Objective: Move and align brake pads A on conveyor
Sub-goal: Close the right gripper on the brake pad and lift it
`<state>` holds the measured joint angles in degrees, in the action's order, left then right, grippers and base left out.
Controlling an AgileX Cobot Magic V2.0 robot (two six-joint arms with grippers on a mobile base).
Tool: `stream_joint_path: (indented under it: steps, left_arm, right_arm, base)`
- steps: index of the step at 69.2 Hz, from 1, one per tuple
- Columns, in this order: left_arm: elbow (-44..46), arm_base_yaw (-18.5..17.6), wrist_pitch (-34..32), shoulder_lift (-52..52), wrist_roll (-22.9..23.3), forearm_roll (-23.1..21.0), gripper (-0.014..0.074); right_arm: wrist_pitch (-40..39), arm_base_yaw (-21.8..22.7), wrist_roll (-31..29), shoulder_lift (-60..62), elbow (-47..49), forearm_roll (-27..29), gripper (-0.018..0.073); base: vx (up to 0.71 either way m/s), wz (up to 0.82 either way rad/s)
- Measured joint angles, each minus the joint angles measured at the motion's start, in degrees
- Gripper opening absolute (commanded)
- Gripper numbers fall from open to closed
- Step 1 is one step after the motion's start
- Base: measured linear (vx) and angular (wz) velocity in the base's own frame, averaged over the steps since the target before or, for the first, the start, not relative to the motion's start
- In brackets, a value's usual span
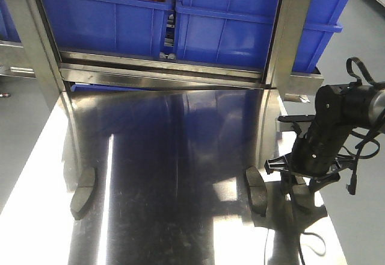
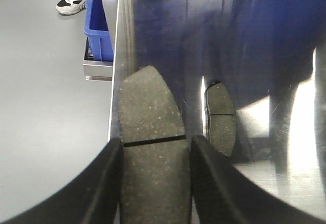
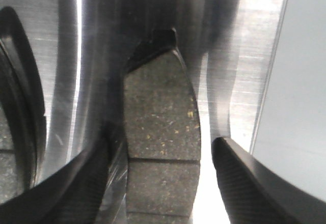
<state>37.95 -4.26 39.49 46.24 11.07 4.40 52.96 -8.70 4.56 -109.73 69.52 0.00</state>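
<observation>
A grey-brown brake pad [image 2: 153, 147] with a cross groove lies at the steel conveyor's left edge, and my left gripper [image 2: 155, 141] is shut on its two long sides. A second pad [image 2: 221, 119] lies just to its right. My right gripper [image 3: 164, 142] is open around another pad [image 3: 160, 122], with a bright gap on the right-hand side. In the front view the right gripper [image 1: 299, 187] reaches down at the conveyor's right side, beside a pad [image 1: 257, 190]. One more pad [image 1: 84, 193] lies at the left. The left gripper does not show in the front view.
The shiny steel conveyor [image 1: 180, 156] reflects the blue bins [image 1: 240, 30] stacked on the rack behind it. Steel uprights [image 1: 36, 42] stand at both back corners. A blue crate [image 2: 97, 25] and a person's shoe [image 2: 71, 4] are on the floor to the left.
</observation>
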Motion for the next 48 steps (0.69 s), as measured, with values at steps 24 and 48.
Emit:
stream_joint_path:
  steps: [24,48]
  left_arm:
    - [0.0,0.0,0.0,0.0,0.0,0.0,0.0162]
    - [0.0,0.0,0.0,0.0,0.0,0.0,0.0162]
  right_arm:
    - [0.1,0.0,-0.1,0.2,0.0,0.0,0.0197]
    - [0.1,0.0,-0.1,1.2,-0.1,0.3,0.0072]
  base:
    - [0.0,0.0]
    - [0.0,0.0]
